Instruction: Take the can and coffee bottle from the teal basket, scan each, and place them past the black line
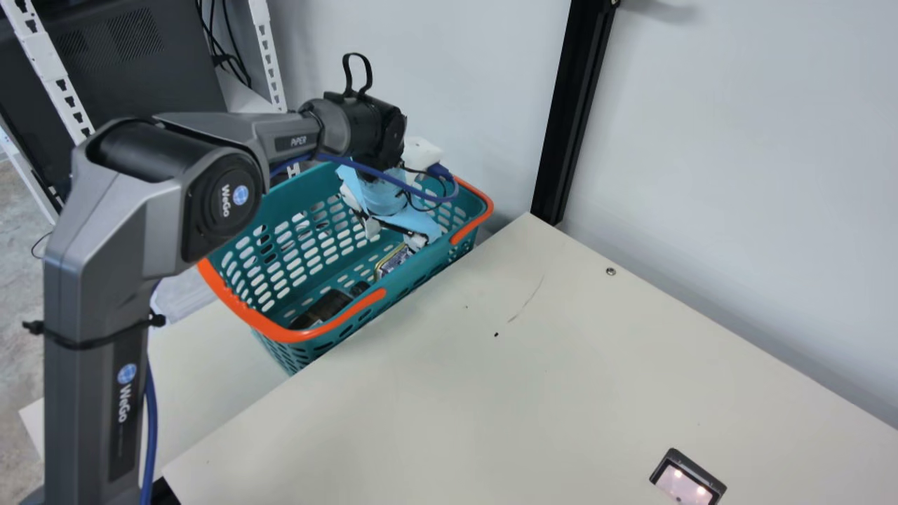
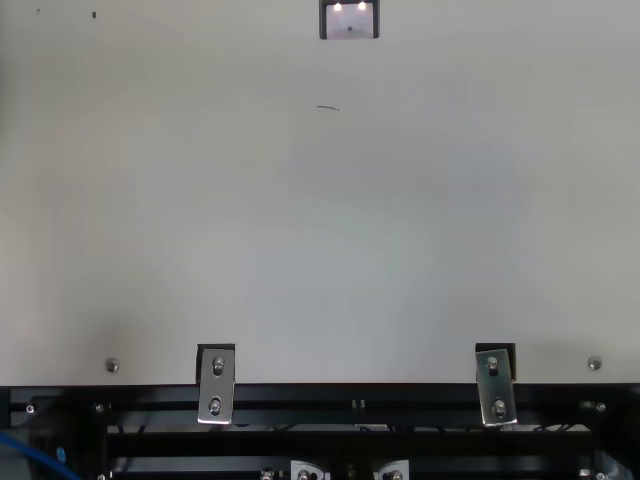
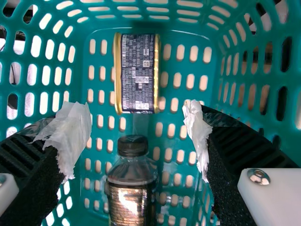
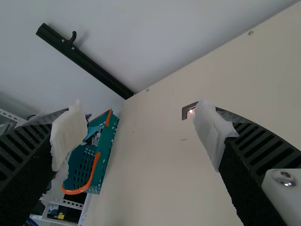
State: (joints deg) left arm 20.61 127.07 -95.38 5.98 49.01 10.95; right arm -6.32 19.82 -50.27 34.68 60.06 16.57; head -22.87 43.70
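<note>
Found the bottle [image 3: 131, 200] lying in the basket [image 1: 417, 270], with cap towards the can [image 3: 138, 73]. Judged smooth, slightly springy and likely weighty; best taken round the body, clear of the cap. Judged the can stiff and compact, best pinched squarely across both gold rims. Saw the left gripper [image 3: 137, 129] spread wide above, holding nothing. Noted the scanner [image 1: 684, 484] lit on the table [image 1: 491, 393], and the right gripper [image 4: 139, 131] wide open, empty.

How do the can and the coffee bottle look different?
The can has gold rims at its ends; the bottle has a black cap. The can's sides run straight, while the bottle narrows towards its cap. Both lie on their sides in the teal basket.
</note>
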